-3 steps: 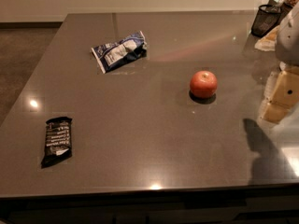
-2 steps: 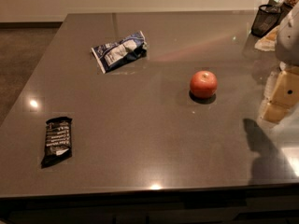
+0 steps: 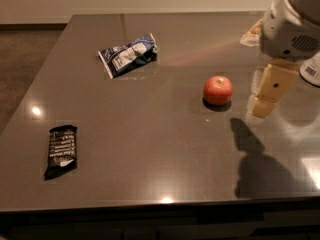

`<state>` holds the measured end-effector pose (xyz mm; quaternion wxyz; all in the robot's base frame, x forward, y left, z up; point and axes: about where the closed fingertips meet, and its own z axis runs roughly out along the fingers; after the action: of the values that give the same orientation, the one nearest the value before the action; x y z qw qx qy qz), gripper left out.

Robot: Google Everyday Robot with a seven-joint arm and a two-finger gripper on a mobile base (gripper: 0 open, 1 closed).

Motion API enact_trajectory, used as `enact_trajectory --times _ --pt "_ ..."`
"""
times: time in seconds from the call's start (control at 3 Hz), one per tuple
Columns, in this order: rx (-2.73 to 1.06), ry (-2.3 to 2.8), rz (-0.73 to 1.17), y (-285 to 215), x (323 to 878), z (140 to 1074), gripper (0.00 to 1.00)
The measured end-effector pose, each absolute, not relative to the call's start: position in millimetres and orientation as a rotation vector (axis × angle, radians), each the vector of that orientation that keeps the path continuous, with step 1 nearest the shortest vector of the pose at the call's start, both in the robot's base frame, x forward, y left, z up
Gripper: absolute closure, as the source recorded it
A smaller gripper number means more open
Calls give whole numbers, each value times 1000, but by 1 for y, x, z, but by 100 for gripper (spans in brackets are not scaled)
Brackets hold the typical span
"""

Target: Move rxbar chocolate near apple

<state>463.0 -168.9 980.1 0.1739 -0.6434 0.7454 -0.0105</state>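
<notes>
We locate the gripper at the right side of the table, hanging from the white arm housing and raised above the surface; its shadow falls nearer the camera. It is open. It carries nothing.

The apple sits just beside the gripper, on its camera-left side. The rxbar chocolate lies flat, well apart from the gripper, far to camera-left near the front edge. We judge that the bar is not yet picked up, so the gripper must cross the table past the apple. The blue-and-white snack bag lies beyond that route, farther back.

The arm housing is cut off at the top right. A white labelled object is cropped by the right edge, and a pale item behind the housing is too hidden to identify.
</notes>
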Motion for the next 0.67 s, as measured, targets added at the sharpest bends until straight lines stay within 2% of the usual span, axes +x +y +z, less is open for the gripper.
enact_trajectory --times 0.67 --pt "-1953 1958 51 -90 504 975 0"
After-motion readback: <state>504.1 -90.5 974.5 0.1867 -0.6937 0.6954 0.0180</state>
